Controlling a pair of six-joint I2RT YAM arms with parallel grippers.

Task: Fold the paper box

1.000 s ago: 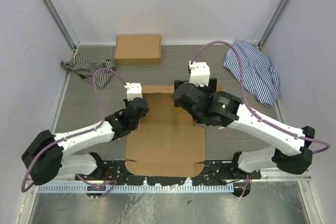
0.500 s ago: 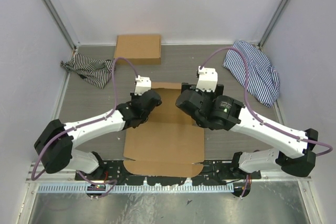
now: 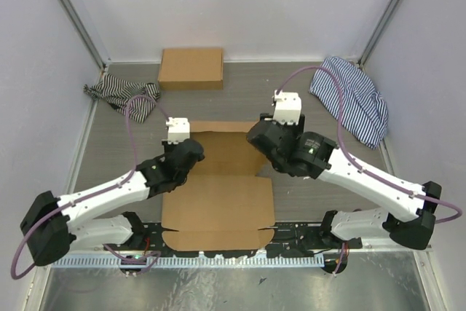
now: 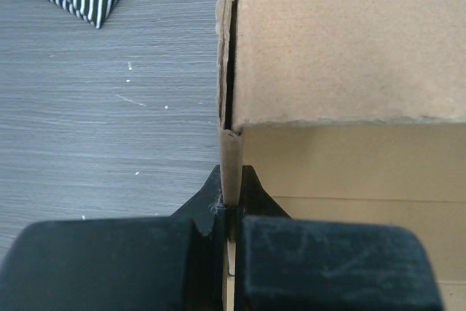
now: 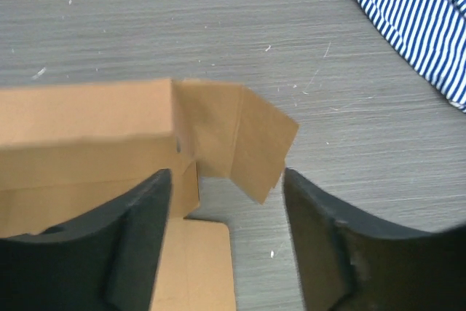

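Note:
The paper box (image 3: 218,198) lies as a brown die-cut sheet between the arms, its far part folded up into a wall (image 4: 349,49). My left gripper (image 3: 188,153) is at the box's left side; in the left wrist view it (image 4: 231,196) is shut on the upright edge of the left side flap (image 4: 231,158). My right gripper (image 3: 262,145) is at the box's far right corner. In the right wrist view it (image 5: 227,205) is open, with a bent corner flap (image 5: 244,140) standing just beyond its fingers and touching neither.
A second closed brown box (image 3: 191,68) sits at the back. A black-and-white striped cloth (image 3: 120,96) lies at the back left and a blue striped cloth (image 3: 351,98) at the back right, also seen in the right wrist view (image 5: 408,12). White walls enclose the table.
My left gripper has drawn back toward the near left with the side flap, and the sheet has shifted slightly left with it. The right gripper has barely moved.

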